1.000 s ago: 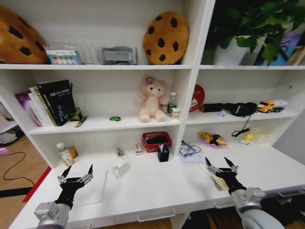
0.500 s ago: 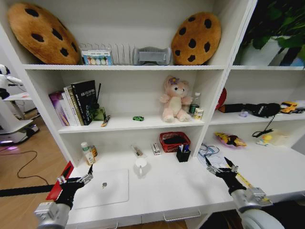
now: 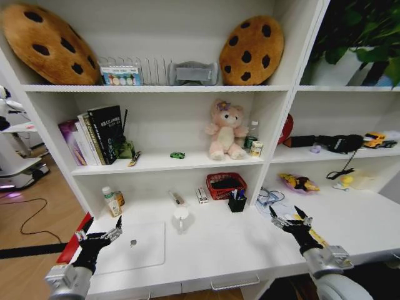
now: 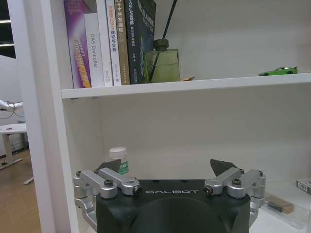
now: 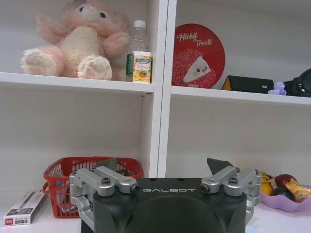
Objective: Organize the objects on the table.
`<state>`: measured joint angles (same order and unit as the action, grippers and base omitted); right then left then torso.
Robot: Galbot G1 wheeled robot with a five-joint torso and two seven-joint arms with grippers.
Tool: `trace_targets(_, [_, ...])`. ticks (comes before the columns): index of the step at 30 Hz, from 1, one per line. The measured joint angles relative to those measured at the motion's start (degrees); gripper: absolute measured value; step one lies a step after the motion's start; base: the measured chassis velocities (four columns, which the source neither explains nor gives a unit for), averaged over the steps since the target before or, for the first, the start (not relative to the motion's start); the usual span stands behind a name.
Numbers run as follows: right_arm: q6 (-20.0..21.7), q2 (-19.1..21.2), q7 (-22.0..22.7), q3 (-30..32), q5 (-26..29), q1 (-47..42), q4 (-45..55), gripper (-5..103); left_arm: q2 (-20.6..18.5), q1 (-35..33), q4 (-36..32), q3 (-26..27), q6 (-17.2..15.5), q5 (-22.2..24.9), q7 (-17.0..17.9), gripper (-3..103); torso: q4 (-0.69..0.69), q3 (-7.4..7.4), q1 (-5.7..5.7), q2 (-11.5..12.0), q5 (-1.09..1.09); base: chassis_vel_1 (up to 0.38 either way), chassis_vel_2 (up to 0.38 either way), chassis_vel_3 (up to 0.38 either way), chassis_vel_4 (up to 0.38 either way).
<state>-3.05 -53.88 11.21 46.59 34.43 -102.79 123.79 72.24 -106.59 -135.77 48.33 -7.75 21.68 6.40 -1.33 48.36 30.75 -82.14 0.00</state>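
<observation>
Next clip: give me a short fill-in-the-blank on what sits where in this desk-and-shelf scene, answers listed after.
1. The silver laptop lies on the desk with its lid ____.
2. The tiny green toy car and the plush bear share one ____.
3. The left gripper and right gripper both hover over the desk with fingers ____.
4. The red basket stands beside the black ____ holder.

Missing words: closed; shelf; open; pen

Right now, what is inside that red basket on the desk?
The red basket stands at the back of the table, beside a black pen cup. Something dark lies inside it; the mesh wall hides what it is and anything underneath.
</observation>
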Motion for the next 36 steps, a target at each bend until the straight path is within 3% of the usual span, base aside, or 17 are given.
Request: trace_targets(36, [0.00, 0.00, 0.00, -0.01, 0.00, 0.00, 0.00, 100, 0.00, 0.00, 0.00, 0.00, 0.00, 0.00, 0.00, 100, -0.01, 0.00, 0.00, 0.00, 0.00, 0.000, 0.000, 0.000, 0.000])
